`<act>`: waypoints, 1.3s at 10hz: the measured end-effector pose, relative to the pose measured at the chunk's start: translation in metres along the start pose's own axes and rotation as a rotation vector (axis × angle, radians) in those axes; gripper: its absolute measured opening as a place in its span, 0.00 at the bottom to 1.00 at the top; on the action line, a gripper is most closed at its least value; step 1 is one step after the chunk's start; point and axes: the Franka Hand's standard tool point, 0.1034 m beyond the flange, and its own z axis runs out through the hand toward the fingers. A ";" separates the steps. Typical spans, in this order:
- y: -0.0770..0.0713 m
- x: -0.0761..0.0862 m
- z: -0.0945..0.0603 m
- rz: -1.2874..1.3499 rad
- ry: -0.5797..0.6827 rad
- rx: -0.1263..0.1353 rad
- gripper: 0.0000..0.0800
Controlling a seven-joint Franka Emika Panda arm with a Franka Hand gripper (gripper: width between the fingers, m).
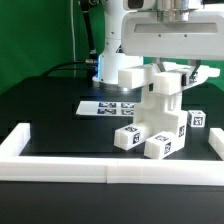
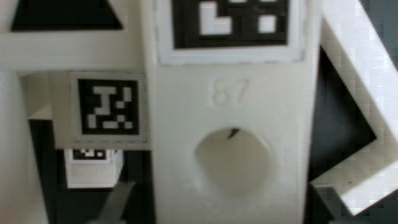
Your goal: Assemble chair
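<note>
Pincer (image 1: 174, 74) grips the top of the chair (image 1: 157, 112) right of centre; chair stands on its seat's edge, long axis vertical

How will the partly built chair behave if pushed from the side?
Probably stiff: the chair is chunky white plastic blocks. It stands tall on its seat's edge, so a high push may tip it. Its smooth-looking plastic might slide on the black table.

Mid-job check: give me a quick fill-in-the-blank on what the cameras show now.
The table top is ___. The curtain behind the arm is ___. A loose cube sits to the exterior view's ___ of the chair.
Missing words: black; green; right.
</note>
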 end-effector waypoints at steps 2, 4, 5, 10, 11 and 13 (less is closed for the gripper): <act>-0.001 0.000 0.000 0.001 0.002 0.001 0.36; -0.001 0.000 0.000 -0.005 0.002 0.001 0.36; -0.001 0.000 0.000 -0.013 0.002 0.001 0.36; -0.001 0.003 0.002 -0.012 0.019 0.007 0.36; 0.001 0.003 0.008 -0.012 0.019 -0.001 0.36; 0.002 0.003 0.015 -0.014 0.015 -0.010 0.36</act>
